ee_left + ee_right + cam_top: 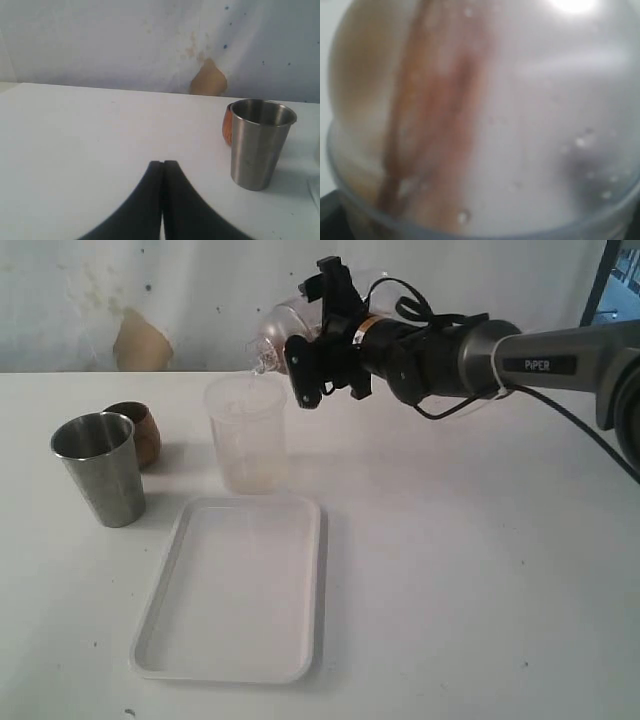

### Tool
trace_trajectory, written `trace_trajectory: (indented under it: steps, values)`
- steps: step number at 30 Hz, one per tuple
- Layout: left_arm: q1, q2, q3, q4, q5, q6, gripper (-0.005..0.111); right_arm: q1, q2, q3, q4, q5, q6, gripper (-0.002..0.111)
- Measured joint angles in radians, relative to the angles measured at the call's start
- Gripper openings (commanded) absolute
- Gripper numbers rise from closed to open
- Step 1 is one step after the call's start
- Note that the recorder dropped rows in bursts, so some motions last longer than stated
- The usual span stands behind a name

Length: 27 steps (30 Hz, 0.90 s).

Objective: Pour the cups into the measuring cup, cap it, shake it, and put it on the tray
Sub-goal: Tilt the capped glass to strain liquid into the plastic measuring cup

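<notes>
The clear measuring cup [247, 435] stands upright on the table behind the white tray [232, 588]. Just above its rim my right gripper [306, 328] is shut on a clear container, which is tilted with its narrow neck pointing down and left over the cup's mouth. In the right wrist view the container [520, 125] fills the picture and hides the fingers. The steel tumbler [99, 468] [260, 145] stands at the left with the small copper-brown cup [138, 430] [227, 127] right behind it. My left gripper [163, 164] is shut and empty, well above the table, left of the tumbler.
The white tabletop [480, 570] runs back to a stained wall with a brown patch [140, 340]. The right arm [500, 355] reaches in from the right at cup height. The tray holds nothing.
</notes>
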Motion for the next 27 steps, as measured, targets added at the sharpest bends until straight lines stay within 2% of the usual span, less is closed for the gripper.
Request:
trace_trajectory:
  steps: [27]
  values:
    - [0.000,0.000,0.000,0.000,0.000,0.000,0.000,0.000,0.000,0.000,0.000,-0.022,-0.096,0.000]
